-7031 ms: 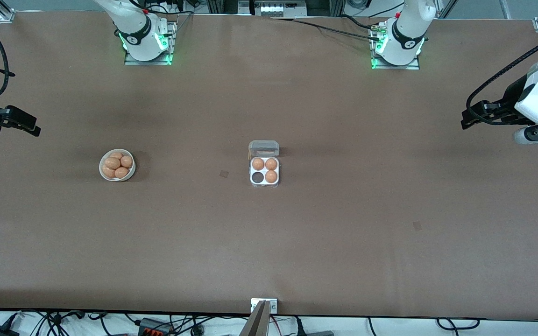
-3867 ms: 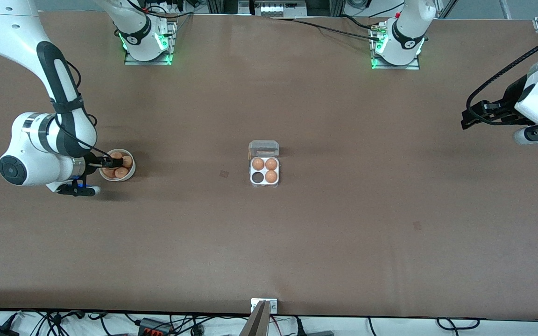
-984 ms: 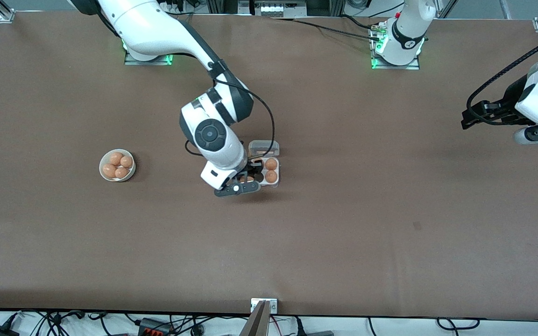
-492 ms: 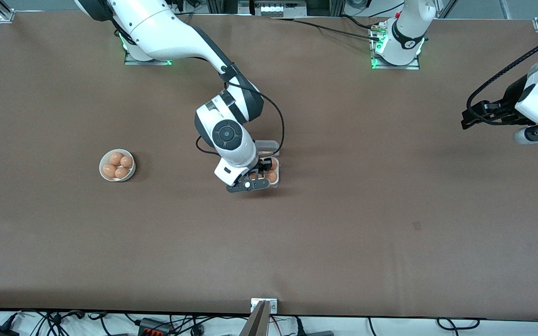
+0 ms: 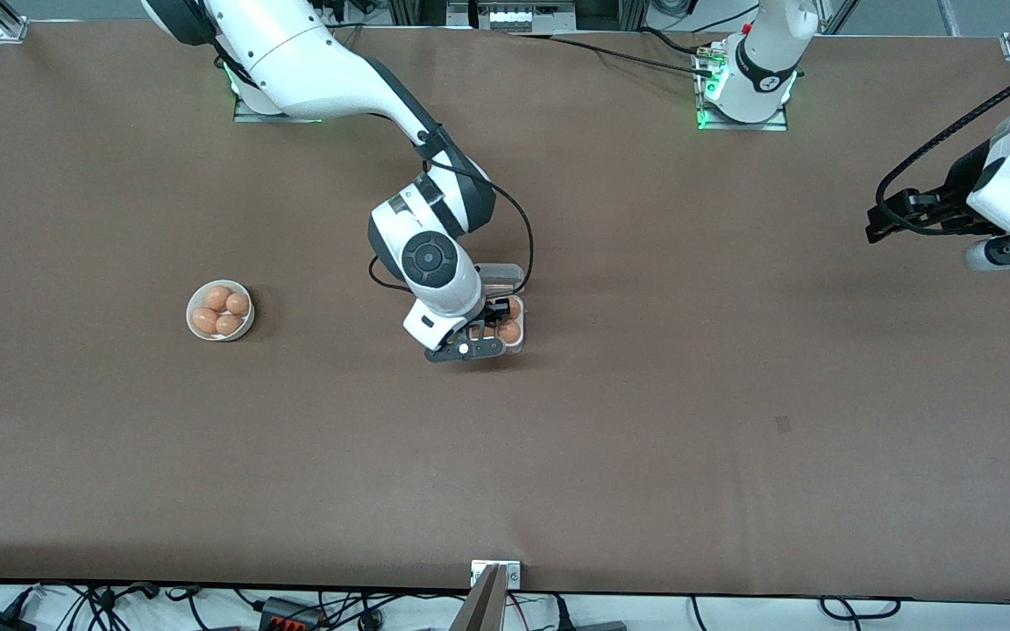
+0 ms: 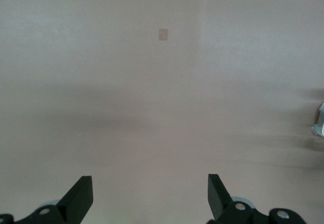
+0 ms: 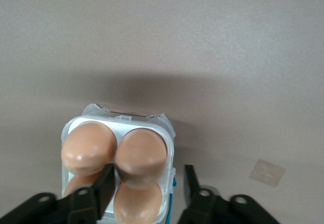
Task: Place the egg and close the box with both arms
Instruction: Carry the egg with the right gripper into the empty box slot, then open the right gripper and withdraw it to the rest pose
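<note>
The box (image 5: 518, 343) stands at the table's middle, a white tray with its clear lid (image 5: 505, 273) hinged open on the side farther from the front camera. My right arm hides part of it. My right gripper (image 5: 493, 321) is low over the tray. In the right wrist view the box (image 7: 76, 125) holds several brown eggs. My right gripper (image 7: 147, 181) is open there. One egg (image 7: 142, 155) lies between the fingers: one finger (image 7: 104, 186) is at its side and the second stands clear. My left gripper (image 5: 886, 223) waits at the left arm's end of the table, open and empty in its wrist view (image 6: 149, 203).
A round white bowl (image 5: 247, 326) with several brown eggs sits toward the right arm's end of the table. A small tape patch (image 5: 783, 424) lies on the brown table, nearer the front camera, toward the left arm's end.
My right arm took an egg from the bowl and carried it to the box. In the last second the gripper stayed almost in place over the tray. The left arm has not moved.
</note>
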Robot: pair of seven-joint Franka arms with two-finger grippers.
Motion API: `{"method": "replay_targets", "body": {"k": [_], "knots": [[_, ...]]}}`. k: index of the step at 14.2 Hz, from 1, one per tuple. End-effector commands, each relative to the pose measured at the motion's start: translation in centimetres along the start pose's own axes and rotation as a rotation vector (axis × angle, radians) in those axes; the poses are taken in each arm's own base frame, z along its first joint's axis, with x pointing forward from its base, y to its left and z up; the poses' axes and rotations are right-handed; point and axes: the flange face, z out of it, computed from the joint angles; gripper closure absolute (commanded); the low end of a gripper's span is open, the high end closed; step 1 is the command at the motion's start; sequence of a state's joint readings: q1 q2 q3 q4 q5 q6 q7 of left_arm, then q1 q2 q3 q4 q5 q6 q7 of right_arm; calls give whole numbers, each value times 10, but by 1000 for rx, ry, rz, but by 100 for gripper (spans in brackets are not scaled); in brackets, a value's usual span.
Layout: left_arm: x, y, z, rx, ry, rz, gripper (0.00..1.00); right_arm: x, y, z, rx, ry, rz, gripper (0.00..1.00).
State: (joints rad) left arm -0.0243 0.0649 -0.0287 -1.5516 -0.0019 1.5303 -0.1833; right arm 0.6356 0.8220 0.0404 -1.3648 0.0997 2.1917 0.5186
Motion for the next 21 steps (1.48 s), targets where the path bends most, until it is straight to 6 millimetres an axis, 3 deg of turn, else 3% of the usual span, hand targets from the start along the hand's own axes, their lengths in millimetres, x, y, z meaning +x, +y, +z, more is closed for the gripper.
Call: {"method": "replay_targets", "body": {"k": [1,3,5,6,10,14,19,21], "knots": [[3,-1,-5,-16,-3,5,0,3,-9,-41,11,3,49,0],[3,-1,-5,-16,-3,5,0,9,0,-75,-1,16,61,0],[3,-1,-5,-16,-3,5,0,23,30,-142,-3,79,101,0],[3,-1,-5,-16,-3,5,0,28,52,-171,-19,95,127,0],[3,-1,-5,-16,-3,5,0,44,152,-244,-120,104,142,0],[3,-1,-5,-15,-4,5,0,54,239,-290,-140,120,168,0],[3,-1,-5,-16,-3,5,0,64,320,-308,-132,141,277,0],[3,-1,-5,-16,-3,5,0,61,364,-325,-94,153,311,0]]}}
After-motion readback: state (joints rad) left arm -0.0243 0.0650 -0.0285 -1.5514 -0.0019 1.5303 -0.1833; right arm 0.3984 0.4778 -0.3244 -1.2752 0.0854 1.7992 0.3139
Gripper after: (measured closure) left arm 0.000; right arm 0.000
